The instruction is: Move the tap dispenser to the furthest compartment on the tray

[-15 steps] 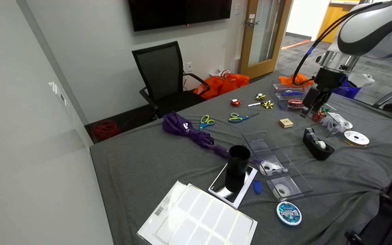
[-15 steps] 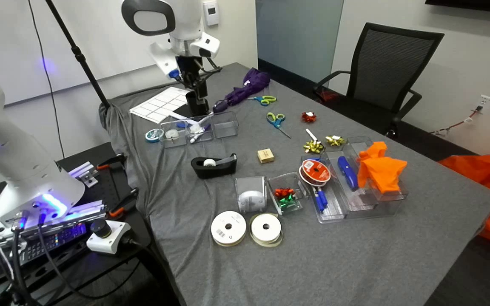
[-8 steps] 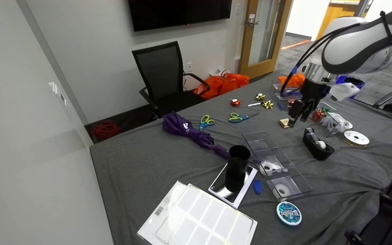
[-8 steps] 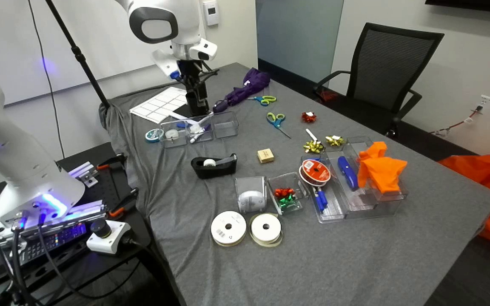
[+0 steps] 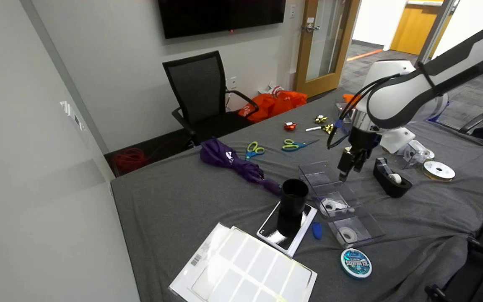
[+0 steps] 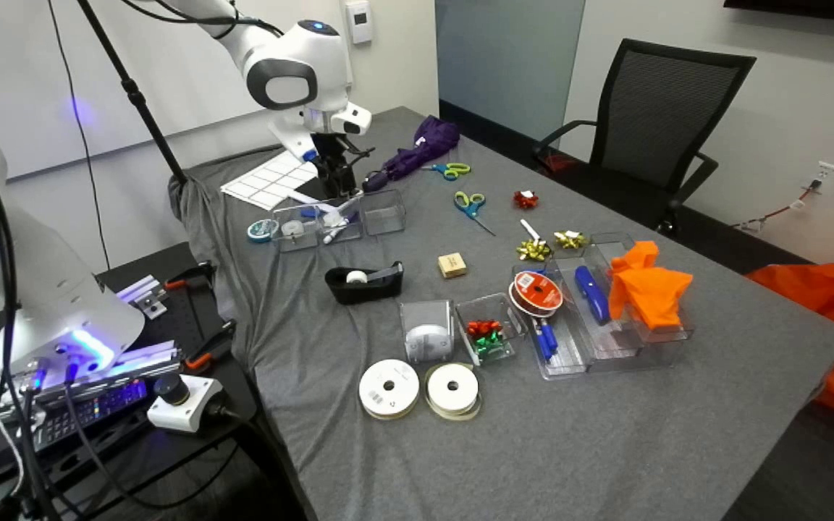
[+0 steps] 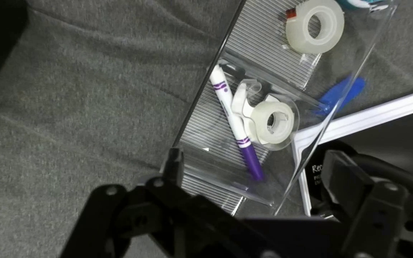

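The tray [image 5: 319,179] is clear, dark-looking plastic with three compartments; it also shows in the wrist view [image 7: 206,132]. A small clear tape dispenser with a white roll [image 7: 273,122] lies in its middle compartment beside a white and purple marker [image 7: 231,114]. The end compartment toward the scissors holds nothing visible in an exterior view [image 6: 385,215]. My gripper [image 7: 259,171] is open and empty, pointing down above the tray; in an exterior view the gripper [image 5: 349,173] appears beside its far end. A black desk tape dispenser [image 5: 392,180] stands apart from the tray.
A loose tape roll [image 7: 316,27] lies in the tray's other end compartment. A black cup [image 5: 294,199] stands on a white-edged box beside the tray. A blue piece [image 5: 317,230], a mint tin [image 5: 356,263] and a purple umbrella [image 5: 241,165] lie nearby.
My gripper has come down and moved from over the small wooden block and bow box area toward the tray. The tray and the objects on the table have not moved.
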